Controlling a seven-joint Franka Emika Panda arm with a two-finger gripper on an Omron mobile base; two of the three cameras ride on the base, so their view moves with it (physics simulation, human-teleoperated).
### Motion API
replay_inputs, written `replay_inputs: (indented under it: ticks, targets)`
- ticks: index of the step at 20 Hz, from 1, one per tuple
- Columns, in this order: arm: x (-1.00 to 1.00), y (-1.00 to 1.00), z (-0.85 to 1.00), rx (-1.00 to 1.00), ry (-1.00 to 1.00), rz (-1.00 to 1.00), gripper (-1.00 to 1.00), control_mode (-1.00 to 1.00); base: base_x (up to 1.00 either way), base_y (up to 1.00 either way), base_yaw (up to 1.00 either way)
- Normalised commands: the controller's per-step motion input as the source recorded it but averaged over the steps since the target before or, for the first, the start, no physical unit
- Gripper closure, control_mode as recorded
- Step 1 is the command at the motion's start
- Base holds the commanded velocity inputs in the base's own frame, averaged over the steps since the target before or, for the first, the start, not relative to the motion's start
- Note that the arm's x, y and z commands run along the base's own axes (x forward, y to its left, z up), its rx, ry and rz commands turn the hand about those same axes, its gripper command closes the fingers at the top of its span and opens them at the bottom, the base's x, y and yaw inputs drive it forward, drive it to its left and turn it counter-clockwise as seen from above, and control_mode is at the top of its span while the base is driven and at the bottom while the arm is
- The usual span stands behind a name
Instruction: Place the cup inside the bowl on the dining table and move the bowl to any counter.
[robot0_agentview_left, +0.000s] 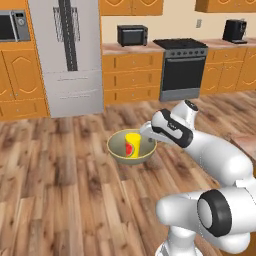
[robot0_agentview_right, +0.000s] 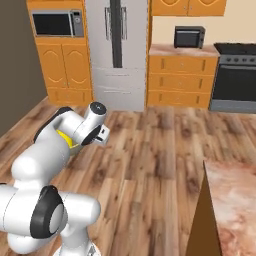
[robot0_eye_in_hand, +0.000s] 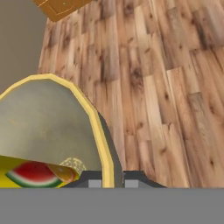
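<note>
Hand view: gripper (robot0_eye_in_hand: 113, 180) astride bowl (robot0_eye_in_hand: 48, 122) rim

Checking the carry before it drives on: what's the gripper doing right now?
Gripper: shut on the bowl rim, carrying it above the floor with the cup inside.

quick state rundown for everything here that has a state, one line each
cup: upright inside the bowl
bowl: held off the floor by its rim, cup inside
tool: shut on the bowl's rim
fridge: doors closed
oven: door closed
microwave: door closed
counter drawers: closed
dining table: bare on the corner in view
</note>
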Motion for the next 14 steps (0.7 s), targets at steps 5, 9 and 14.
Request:
replay_inputs:
  ticks: [5, 9, 14]
  targets:
    - [0.0, 0.0, 0.0, 0.0, 0.0, 0.0, 1.0, 1.0, 0.87, 0.21, 0.0]
    - [0.0, 0.0, 0.0, 0.0, 0.0, 0.0, 1.0, 1.0, 0.91, 0.13, 0.0]
    - [0.0, 0.0, 0.0, 0.0, 0.0, 0.0, 1.0, 1.0, 0.83, 0.15, 0.0]
